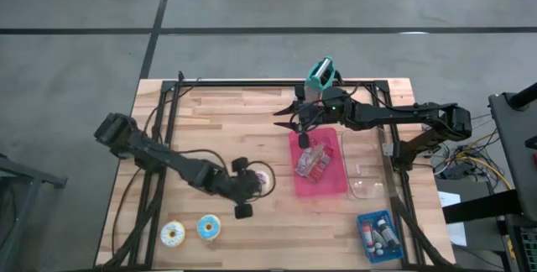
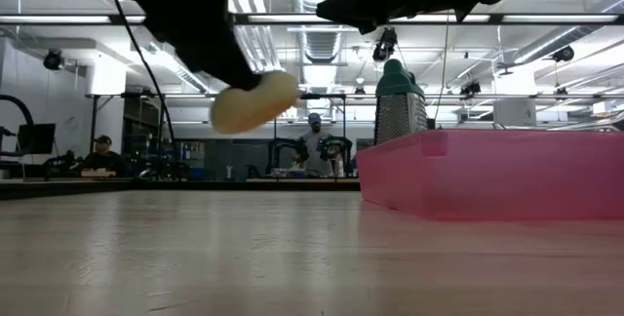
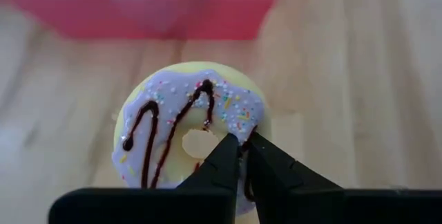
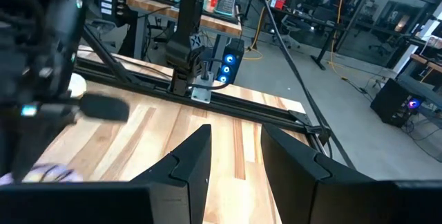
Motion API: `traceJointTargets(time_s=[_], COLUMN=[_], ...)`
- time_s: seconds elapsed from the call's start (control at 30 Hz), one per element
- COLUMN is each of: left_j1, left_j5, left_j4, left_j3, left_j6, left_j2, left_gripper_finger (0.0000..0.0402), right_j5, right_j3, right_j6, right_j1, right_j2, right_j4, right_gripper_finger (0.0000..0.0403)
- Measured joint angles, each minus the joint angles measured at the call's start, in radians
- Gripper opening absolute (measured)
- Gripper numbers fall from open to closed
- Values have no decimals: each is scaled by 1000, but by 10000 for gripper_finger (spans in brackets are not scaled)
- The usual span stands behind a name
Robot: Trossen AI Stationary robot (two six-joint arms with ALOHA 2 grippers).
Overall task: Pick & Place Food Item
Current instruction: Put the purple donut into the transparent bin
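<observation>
the left gripper [image 3: 242, 148] is clamped on the purple-iced donut [image 3: 188, 124], apparently lifted off the table [image 1: 226, 121]. the right gripper [image 4: 235, 148] hangs with fingers apart near the pink bin [image 1: 336, 184].

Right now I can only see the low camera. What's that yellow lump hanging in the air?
Observer: It's a donut with purple icing, chocolate stripes and sprinkles. The left gripper is shut on its ring.
Operator: Are there more?
Observer: Yes, a white donut and a blue donut lie near the table's front left corner.
Operator: Is the pink tray empty?
Observer: No, the pink tray holds a clear pack of something red. The right gripper waits open by its far end.
</observation>
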Motion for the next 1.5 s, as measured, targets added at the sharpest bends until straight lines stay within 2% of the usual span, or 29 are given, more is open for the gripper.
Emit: traceJointTargets(time_s=[0.1, 0.2, 0.43, 0.77, 1.5], left_j1=[31, 50, 50, 50, 49], left_j5=[108, 195, 223, 298, 324], left_j4=[42, 4, -56, -123, -76], left_j3=[20, 80, 226, 360, 377], left_j6=[78, 102, 210, 221, 221], left_j2=[44, 96, 240, 380, 474], left_gripper_finger=[32, 34, 34, 35, 35], right_j5=[0, 0, 0, 0, 0], right_j3=[0, 0, 0, 0, 0], right_j6=[0, 0, 0, 0, 0], right_j1=[0, 0, 0, 0, 0], right_j2=[0, 0, 0, 0, 0], right_j4=[0, 0, 0, -1, -1], right_gripper_finger=[121, 121, 121, 121, 121])
